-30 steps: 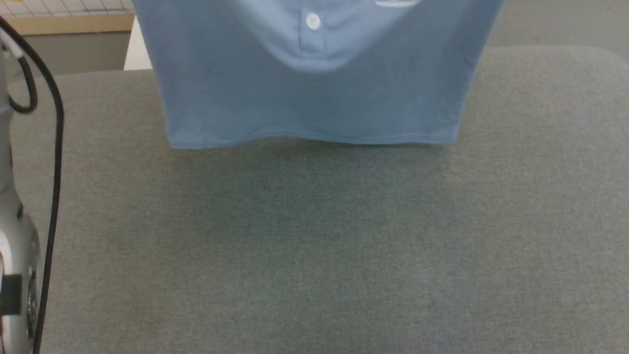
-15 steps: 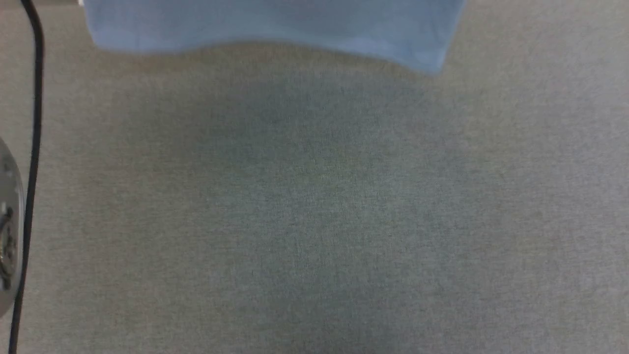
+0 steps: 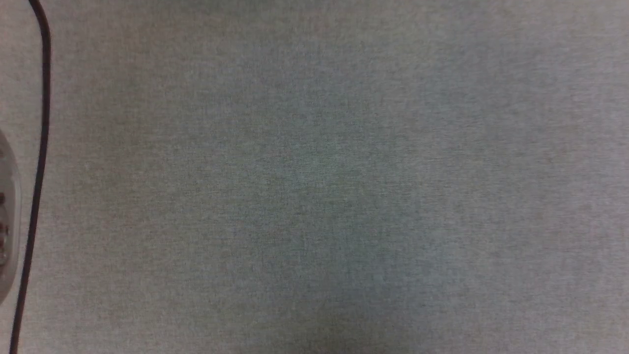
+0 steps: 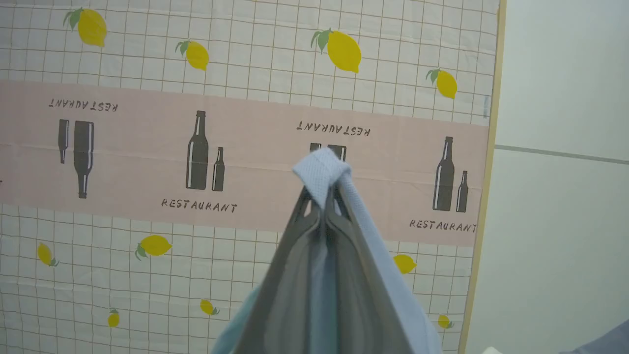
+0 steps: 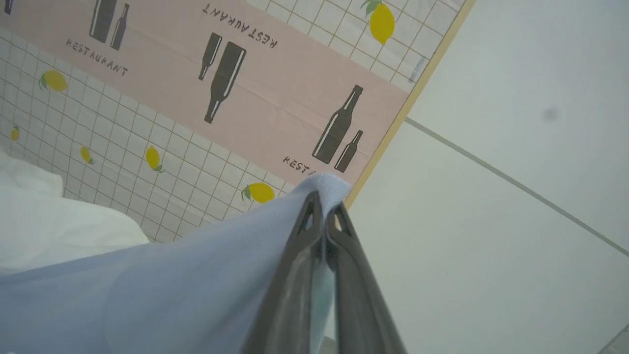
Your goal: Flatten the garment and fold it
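Observation:
The garment (image 4: 322, 169) is light blue knit cloth. In the left wrist view a folded bit of it pokes out above the tips of my left gripper (image 4: 324, 199), which is shut on it, and more cloth trails down the right side of the fingers. In the right wrist view my right gripper (image 5: 324, 209) is shut on another edge of the garment (image 5: 196, 275), which stretches away to the lower left in a taut sheet. Both grippers are held up off the surface.
The head view looks down on a grey fabric surface (image 3: 324, 187), with a black cable (image 3: 42, 147) and a pale piece of my arm (image 3: 6, 231) at the left edge. Beyond both grippers lies a lemon-and-bottle printed cloth (image 4: 196, 147), a pale wall (image 5: 491, 196) and something white (image 5: 49, 221).
In the head view the hanging shirt has slid up and out of the top of the picture, leaving the grey surface; the whole picture has shifted, so the camera moved too.

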`<state>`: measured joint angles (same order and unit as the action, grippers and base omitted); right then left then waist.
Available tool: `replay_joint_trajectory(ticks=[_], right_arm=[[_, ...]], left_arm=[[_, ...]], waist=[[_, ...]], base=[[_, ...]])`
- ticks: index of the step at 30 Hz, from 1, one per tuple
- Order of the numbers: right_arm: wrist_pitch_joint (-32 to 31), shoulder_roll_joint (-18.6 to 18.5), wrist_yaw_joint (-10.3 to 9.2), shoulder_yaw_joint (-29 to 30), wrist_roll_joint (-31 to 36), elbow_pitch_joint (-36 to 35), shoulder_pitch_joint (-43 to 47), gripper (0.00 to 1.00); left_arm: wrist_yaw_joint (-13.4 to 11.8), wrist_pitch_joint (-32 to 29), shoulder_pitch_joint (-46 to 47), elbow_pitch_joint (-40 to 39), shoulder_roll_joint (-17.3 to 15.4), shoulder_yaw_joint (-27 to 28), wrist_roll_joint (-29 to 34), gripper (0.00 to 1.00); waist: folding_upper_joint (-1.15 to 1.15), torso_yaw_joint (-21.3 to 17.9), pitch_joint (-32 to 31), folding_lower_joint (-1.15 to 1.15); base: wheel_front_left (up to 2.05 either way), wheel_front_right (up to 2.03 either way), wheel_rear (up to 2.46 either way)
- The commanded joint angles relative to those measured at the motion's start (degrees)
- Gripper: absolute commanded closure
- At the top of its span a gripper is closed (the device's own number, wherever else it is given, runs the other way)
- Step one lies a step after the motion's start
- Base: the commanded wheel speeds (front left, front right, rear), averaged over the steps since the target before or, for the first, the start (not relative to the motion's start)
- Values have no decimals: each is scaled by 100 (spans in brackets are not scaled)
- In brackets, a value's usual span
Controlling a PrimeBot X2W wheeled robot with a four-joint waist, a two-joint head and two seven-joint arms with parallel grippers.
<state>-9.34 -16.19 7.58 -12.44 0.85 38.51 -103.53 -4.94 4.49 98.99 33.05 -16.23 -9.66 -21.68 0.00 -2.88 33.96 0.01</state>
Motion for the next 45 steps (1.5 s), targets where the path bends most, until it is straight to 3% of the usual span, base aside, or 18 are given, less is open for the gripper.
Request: replay_joint_trajectory(ticks=[1, 11, 16, 21, 27, 34, 40, 45], right_arm=[[99, -78, -9, -55, -30, 77, 68, 100], [635, -386, -9, -536, -751, 212, 1056, 100], [620, -773, -9, -822, -1597, -500, 1854, 100], [433, -1259, -9, -747, -2209, -1584, 3022, 100], [165, -1509, -9, -241, -2543, -2878, 4884, 100], [-210, -1221, -9, 378, -2556, -4174, 7164, 100], [-442, -816, -9, 746, -2668, -4673, 8721, 100], [-554, -767, -9, 763, -2931, -4710, 9816, 100]], left_arm=[[71, 94, -172, 72, -13, 3, -54, 100], [669, 572, -1227, 376, -79, -128, -278, 100], [959, 522, -1948, -23, -150, -269, -435, 100], [1054, 416, -3047, -893, -227, -414, -602, 100], [892, 75, -4992, -2390, -413, -519, -806, 100], [509, -316, -7221, -3871, -752, -775, -742, 100], [346, -699, -8685, -4153, -978, -970, -938, 100], [328, -1045, -9527, -4052, -1073, -1146, -1226, 100]], waist=[[0, 129, 296, -1], [0, 226, 214, -1], [0, 302, 32, -1], [0, 406, -269, -1], [0, 443, -774, -1], [0, 409, -1324, -1], [0, 360, -1650, -1], [0, 359, -1819, -1]], base=[[0, 0, 0], [0, 0, 0], [0, 0, 0], [0, 0, 0], [0, 0, 0], [0, 0, 0], [0, 0, 0], [0, 0, 0]])
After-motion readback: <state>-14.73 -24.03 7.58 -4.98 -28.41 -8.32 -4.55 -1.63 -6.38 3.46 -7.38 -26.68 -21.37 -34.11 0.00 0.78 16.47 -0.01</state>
